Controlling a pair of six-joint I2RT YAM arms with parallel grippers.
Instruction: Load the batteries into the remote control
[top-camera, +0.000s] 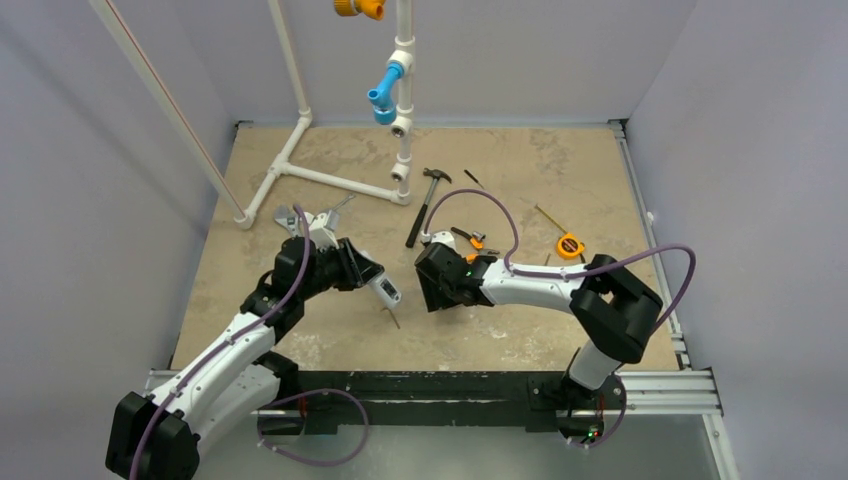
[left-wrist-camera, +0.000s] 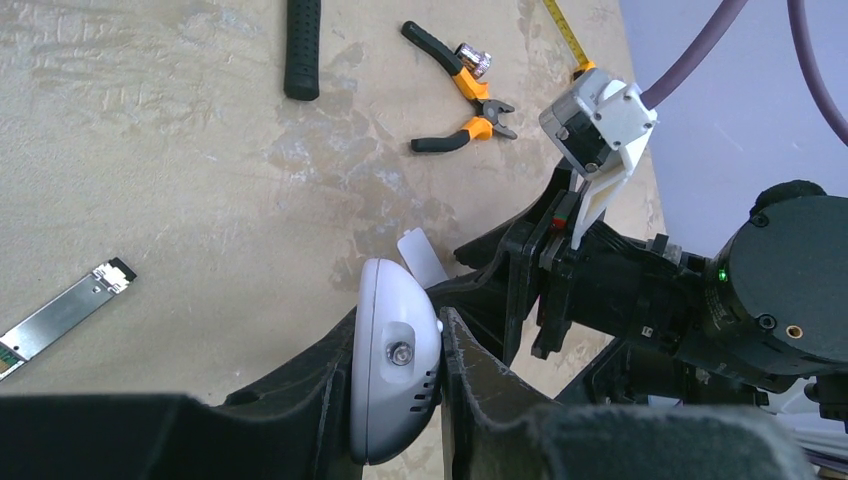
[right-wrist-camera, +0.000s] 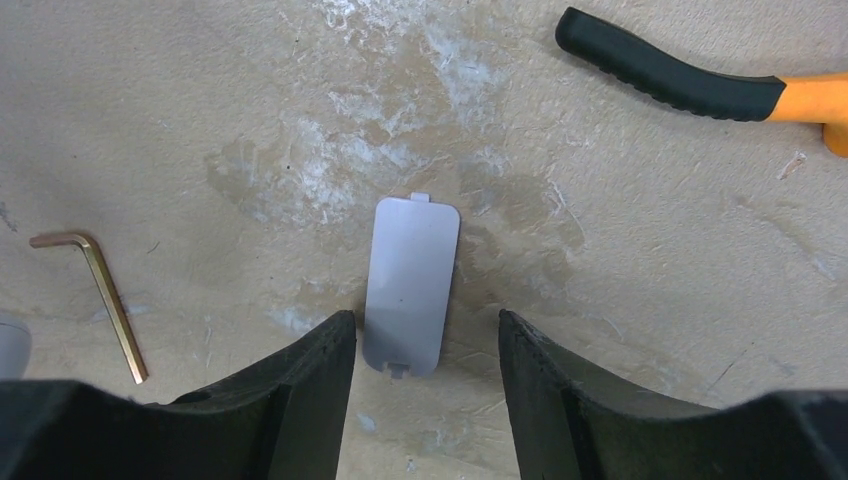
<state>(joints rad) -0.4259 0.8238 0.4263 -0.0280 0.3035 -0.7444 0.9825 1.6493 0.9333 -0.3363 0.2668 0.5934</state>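
Note:
My left gripper (top-camera: 372, 280) is shut on the white remote control (top-camera: 384, 289) and holds it over the table's middle. In the left wrist view its rounded end (left-wrist-camera: 395, 360) sits clamped between my fingers (left-wrist-camera: 480, 380). My right gripper (top-camera: 432, 292) is open and low over the table, its jaws either side of the near end of the small white battery cover (right-wrist-camera: 410, 280), which lies flat. The cover's tip also shows in the left wrist view (left-wrist-camera: 422, 258). No batteries show in any view.
A brass hex key (right-wrist-camera: 100, 290) lies left of the cover. Orange-handled pliers (left-wrist-camera: 460, 95), a hammer (top-camera: 425, 205) and a tape measure (top-camera: 570, 245) lie behind. A silver metal piece (left-wrist-camera: 70, 312) lies to the left. A white pipe frame (top-camera: 330, 180) stands at the back.

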